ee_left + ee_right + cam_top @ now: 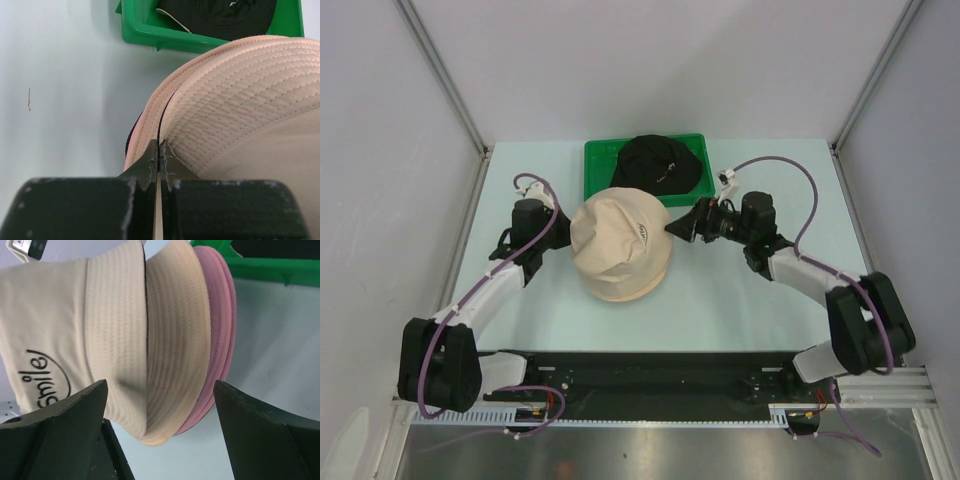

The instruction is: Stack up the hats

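Note:
A stack of hats sits mid-table with a cream hat [620, 245] on top, marked "Smile" [45, 375]. Under it show a beige brim [175, 340] and a pink brim [217, 325]. My left gripper [563, 233] is at the stack's left edge, shut on the beige hat brim [235, 100]; its tips [159, 147] pinch the fabric. My right gripper [678, 228] stands open at the stack's right edge. Its fingers [85, 410] straddle the brims without touching them. A black hat [660, 162] lies in the green tray [600, 160].
The green tray [150, 32] stands just behind the stack, close to both grippers. White walls enclose the pale table [740, 300] on the left, right and back. The right arm's purple cable [800, 190] loops above the table.

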Motion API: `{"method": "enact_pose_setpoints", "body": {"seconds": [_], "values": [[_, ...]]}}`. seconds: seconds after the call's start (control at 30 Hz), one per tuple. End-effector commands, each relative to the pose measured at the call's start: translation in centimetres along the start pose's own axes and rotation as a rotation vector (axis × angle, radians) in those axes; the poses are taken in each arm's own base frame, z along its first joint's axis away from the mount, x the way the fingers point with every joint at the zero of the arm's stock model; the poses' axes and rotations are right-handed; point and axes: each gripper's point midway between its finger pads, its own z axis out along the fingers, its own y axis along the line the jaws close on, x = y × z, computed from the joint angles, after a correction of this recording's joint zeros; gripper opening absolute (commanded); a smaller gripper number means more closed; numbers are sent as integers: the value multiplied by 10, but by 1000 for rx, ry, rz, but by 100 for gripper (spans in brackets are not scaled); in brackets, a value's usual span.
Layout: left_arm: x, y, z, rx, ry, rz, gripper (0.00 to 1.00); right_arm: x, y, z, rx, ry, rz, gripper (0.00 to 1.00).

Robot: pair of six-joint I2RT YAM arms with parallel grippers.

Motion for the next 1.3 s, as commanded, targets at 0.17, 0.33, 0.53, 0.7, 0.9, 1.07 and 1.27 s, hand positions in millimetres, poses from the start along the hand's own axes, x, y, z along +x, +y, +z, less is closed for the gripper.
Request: {"method": "enact_pose_setpoints", "body": {"seconds": [0.17,0.33,0.53,0.7,0.9,1.07,1.27], "values": [[-16,-26,-4,88,-42,53,0,-39,47,23,-344,-107,-96,90],[-14,-25,0,84,-30,53,0,-35,43,32,-361,-89,-78,81],[-15,-25,0,80,-31,54,0,-28,33,43,-360,-54,-28,54],[-14,-24,-1,77,-34,54,0,-16,9,52,-305,-32,45,1],[-10,-18,2,52,-27,41,0,5,-47,70,-66,6,92,0],[-3,-6,8,0,-15,20,0,36,-81,73,100,68,103,0],[5,24,9,-150,-10,-4,0,68,-93,64,206,144,89,0]]}}
